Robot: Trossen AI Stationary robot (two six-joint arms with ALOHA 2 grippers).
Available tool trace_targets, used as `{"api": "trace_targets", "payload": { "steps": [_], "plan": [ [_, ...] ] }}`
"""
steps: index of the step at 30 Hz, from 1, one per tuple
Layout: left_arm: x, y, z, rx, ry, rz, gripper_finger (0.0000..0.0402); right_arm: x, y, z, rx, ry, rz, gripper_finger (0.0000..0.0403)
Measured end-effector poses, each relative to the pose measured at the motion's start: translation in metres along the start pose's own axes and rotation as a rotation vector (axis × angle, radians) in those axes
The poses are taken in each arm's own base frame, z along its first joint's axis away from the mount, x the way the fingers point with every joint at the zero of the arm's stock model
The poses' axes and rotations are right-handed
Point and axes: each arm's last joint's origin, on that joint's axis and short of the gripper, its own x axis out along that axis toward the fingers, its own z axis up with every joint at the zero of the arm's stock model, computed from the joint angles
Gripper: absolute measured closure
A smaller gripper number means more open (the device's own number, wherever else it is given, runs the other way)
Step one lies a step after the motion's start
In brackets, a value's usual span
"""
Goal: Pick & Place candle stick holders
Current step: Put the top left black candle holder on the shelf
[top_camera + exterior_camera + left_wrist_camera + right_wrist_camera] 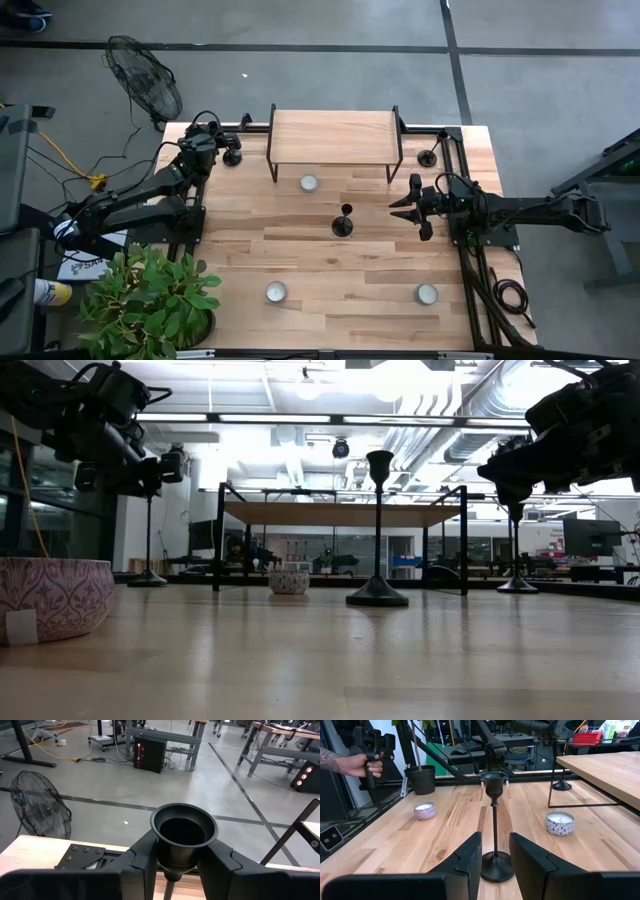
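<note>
We see black candle stick holders (pixel 495 820) ahead of our right gripper (pixel 495 860). Beside it sits a white, blue-patterned candle tin (pixel 559 823) on pale striped wood (pixel 445 835).

We are in an industrial lab or workshop. We see a grey polished concrete floor (pixel 150 785), exposed silver ceiling ducts (pixel 480 430), and rows of metal-legged workbenches (pixel 280 740) beyond our pale wooden counter (pixel 330 270).

Four cameras on one pale wooden table (pixel 330 270): overhead, table-level, and one per wrist.

The high view looks straight down, with the slim black metal candlestick (pixel 343 222) near centre. The low view skims the boards towards the room, the same candlestick (pixel 378 530) close ahead. The left wrist view sits right over a black cup (pixel 184 832), facing the floor fan (pixel 37 807). The right wrist view faces that central candlestick (pixel 495 827) at 12 o'clock.
</note>
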Motion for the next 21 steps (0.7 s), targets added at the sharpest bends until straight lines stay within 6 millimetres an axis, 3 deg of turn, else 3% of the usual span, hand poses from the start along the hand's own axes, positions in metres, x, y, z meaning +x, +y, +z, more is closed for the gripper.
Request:
{"api": "trace_targets", "payload": {
  "steps": [16, 21],
  "plan": [
    [-0.002, -0.008, 0.014, -0.063, -0.071, -0.172, 0.0291, 0.000, 0.000, 0.000, 0.000, 0.000, 0.000, 0.0307],
    [-0.005, -0.014, 0.032, -0.058, -0.115, -0.213, 0.0291, 0.000, 0.000, 0.000, 0.000, 0.000, 0.000, 0.0307]
  ]
}}
